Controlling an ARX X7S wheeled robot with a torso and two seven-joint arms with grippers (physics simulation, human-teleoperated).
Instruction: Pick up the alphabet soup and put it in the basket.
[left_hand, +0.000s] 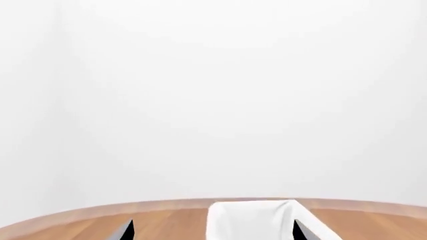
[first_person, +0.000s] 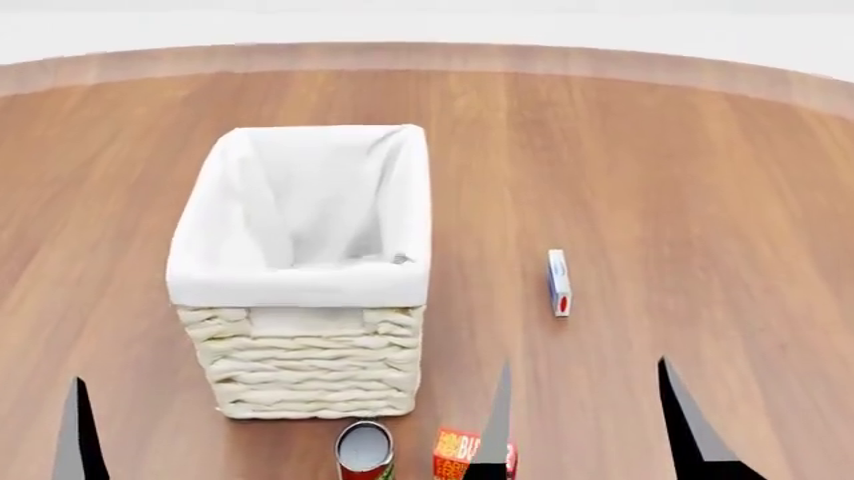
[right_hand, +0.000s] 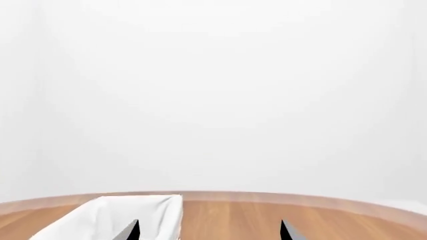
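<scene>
The basket (first_person: 310, 365), cream wicker with a white cloth lining, stands left of centre on the wooden table. It is empty as far as I can see. It also shows in the left wrist view (left_hand: 250, 217) and the right wrist view (right_hand: 107, 215), beyond the fingertips. The alphabet soup is the red-and-green can in front of the basket. My right gripper (first_person: 587, 425) is open and empty, near the table's front, right of the basket. My left gripper (left_hand: 213, 232) is open and empty. Only one of its fingers (first_person: 80, 435) shows in the head view, front left of the basket.
A red-and-green can (first_person: 363, 452) with a grey top stands in front of the basket. An orange-red box (first_person: 454, 455) sits beside it, partly behind my right gripper's left finger. A small white, blue and red box (first_person: 559, 283) lies right of the basket. The table's curved far edge (first_person: 561, 62) runs across the back.
</scene>
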